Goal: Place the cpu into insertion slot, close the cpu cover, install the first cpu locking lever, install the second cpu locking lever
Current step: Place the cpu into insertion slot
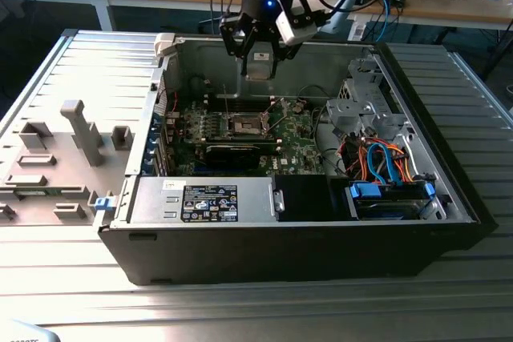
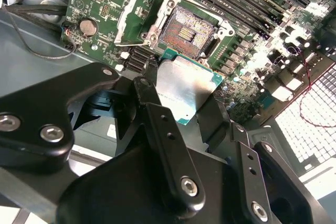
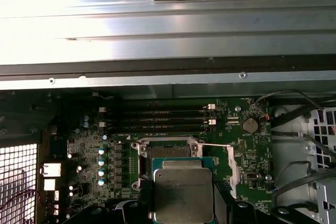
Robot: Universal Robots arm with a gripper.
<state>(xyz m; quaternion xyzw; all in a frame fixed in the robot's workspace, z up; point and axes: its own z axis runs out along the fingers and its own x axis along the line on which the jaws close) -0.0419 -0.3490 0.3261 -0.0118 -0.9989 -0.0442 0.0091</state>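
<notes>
Above square insertion slot (image 2: 186,32), silvery cpu (image 2: 184,88).

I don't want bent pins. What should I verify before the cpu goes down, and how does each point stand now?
1. Grip: the gripper is shut on the cpu, holding two opposite edges. Ok.
2. Insertion slot empty, contacts bare. Ok.
3. Cpu cover swung open, off the slot. Ok.
4. Cpu level with the board. Cannot tell.
5. Cpu centred over the slot. Cannot tell; it hangs above the board.
6. Cpu corner mark matched to the slot. Cannot tell.
</notes>
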